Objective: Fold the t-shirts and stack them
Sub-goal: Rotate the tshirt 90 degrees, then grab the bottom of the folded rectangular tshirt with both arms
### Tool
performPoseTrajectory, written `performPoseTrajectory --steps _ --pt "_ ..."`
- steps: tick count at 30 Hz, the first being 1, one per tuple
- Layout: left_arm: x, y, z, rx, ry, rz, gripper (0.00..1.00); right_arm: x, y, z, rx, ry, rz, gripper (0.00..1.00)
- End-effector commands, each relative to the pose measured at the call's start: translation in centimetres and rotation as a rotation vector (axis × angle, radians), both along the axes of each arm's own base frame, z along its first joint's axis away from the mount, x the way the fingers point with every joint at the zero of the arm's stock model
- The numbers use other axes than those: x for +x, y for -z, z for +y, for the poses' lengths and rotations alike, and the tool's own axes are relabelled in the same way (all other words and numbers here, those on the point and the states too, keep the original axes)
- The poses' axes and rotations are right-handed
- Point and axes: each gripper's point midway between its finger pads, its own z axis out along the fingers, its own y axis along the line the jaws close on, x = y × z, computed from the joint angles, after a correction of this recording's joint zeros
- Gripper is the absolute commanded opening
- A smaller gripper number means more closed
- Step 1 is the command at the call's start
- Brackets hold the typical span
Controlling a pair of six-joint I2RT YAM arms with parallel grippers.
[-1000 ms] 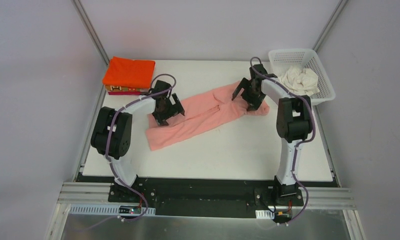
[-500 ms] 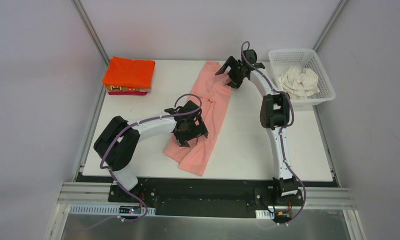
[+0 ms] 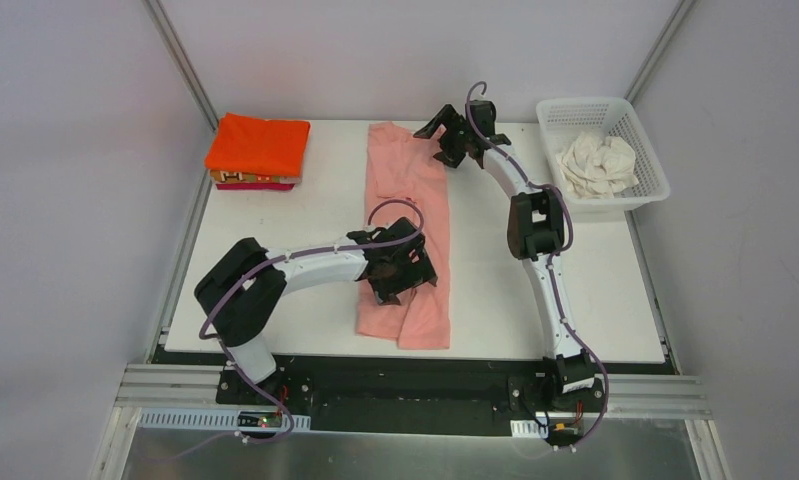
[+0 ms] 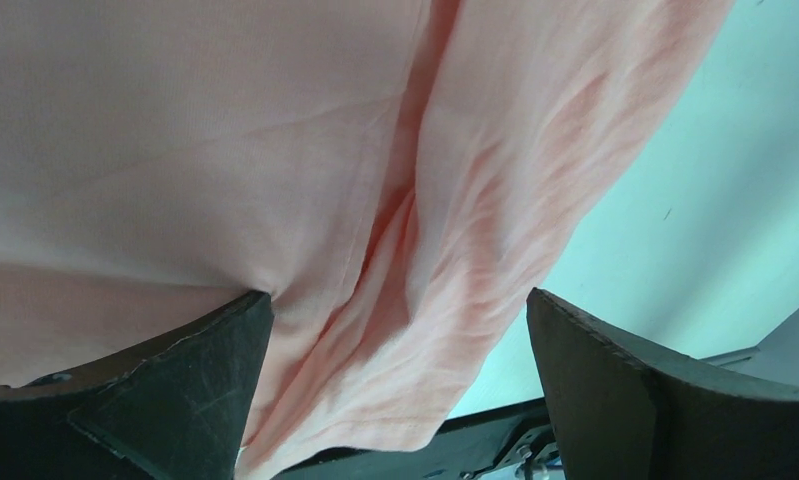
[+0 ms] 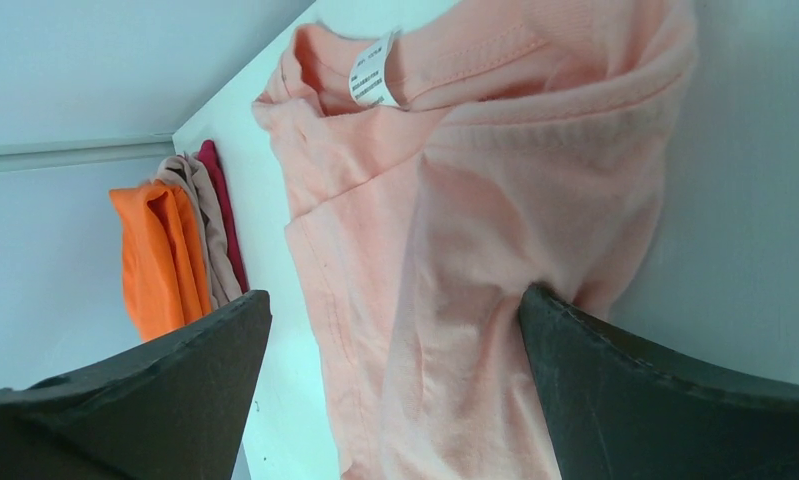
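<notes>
Nearest, the left gripper (image 3: 401,278), fingers spread, hangs over the salmon pink t-shirt (image 3: 407,200), which lies along 6 to 12 o'clock, collar far. The left wrist view shows its lengthwise crease (image 4: 400,210). The right gripper (image 3: 443,135), also spread, is at the collar, where its wrist view alone shows the neck label (image 5: 373,70). At 10 o'clock an orange t-shirt (image 3: 258,143) tops a folded stack (image 3: 253,183). At 2 o'clock a lattice basket (image 3: 643,190) holds a crumpled cream-white t-shirt (image 3: 597,163).

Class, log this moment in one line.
left gripper: open over salmon t-shirt, near half | right gripper: open at its collar | stack: orange t-shirt on top
</notes>
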Motion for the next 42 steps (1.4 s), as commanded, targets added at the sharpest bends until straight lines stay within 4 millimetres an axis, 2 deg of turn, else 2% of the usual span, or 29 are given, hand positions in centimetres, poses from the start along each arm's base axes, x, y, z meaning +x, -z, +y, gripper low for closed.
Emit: performPoseTrajectory --steps 1,6,8,9,12,15,18,22,25,28,31,33,37,42 --pt "-0.4 -2.5 0.7 0.006 -0.025 -0.093 0.99 1.2 -2.6 -0.9 -0.039 0.052 -0.073 1.0" --pt "0.0 -6.3 1.2 -0.026 -0.01 -0.216 0.99 0.2 -8.0 -1.1 -0.091 0.022 -0.152 1.0" --pt "-0.1 -7.7 1.7 -0.03 0.015 -0.252 0.99 -0.3 -10.9 -1.5 -0.111 0.012 -0.192 1.0" --pt "-0.2 -8.4 2.0 -0.022 0.043 -0.275 0.99 -0.9 -13.0 -1.5 -0.113 0.002 -0.218 1.0" --pt "-0.8 -10.5 3.9 0.025 0.096 -0.327 0.99 -3.2 -16.2 -2.5 -0.17 -0.022 -0.229 1.0" --pt "-1.5 -11.0 6.9 0.13 0.142 -0.358 0.99 -6.9 -17.5 -5.0 -0.287 -0.014 -0.192 1.0" --pt "-2.6 -10.2 10.2 0.236 0.141 -0.336 0.99 -12.8 -16.8 -7.3 -0.356 -0.007 -0.088 1.0" --pt "-4.3 -8.1 12.7 0.272 0.133 -0.293 0.99 -24.0 -13.0 -9.4 -0.428 0.006 0.101 1.0" --pt "-5.2 -6.6 13.6 0.277 0.132 -0.247 0.99 -31.6 -10.3 -8.9 -0.431 -0.025 0.114 1.0" --pt "-6.0 -5.0 13.5 0.273 0.151 -0.189 0.98 -37.1 -7.9 -8.7 -0.385 -0.039 0.142 1.0" --pt "-6.6 -3.4 13.2 0.264 0.151 -0.143 0.91 -41.3 -5.5 -8.5 -0.29 -0.034 0.203 0.99" --pt "-6.8 -2.3 12.8 0.244 0.159 -0.131 0.86 -43.2 -5.0 -8.0 -0.245 -0.065 0.21 0.99" --pt "-7.1 -0.7 13.2 0.244 0.136 -0.122 0.79 -46.2 -3.3 -8.3 -0.24 -0.089 0.256 0.99" --pt "-8.0 0.9 13.3 0.212 0.129 -0.083 0.67 -48.9 -0.8 -7.1 -0.21 -0.144 0.353 0.98"
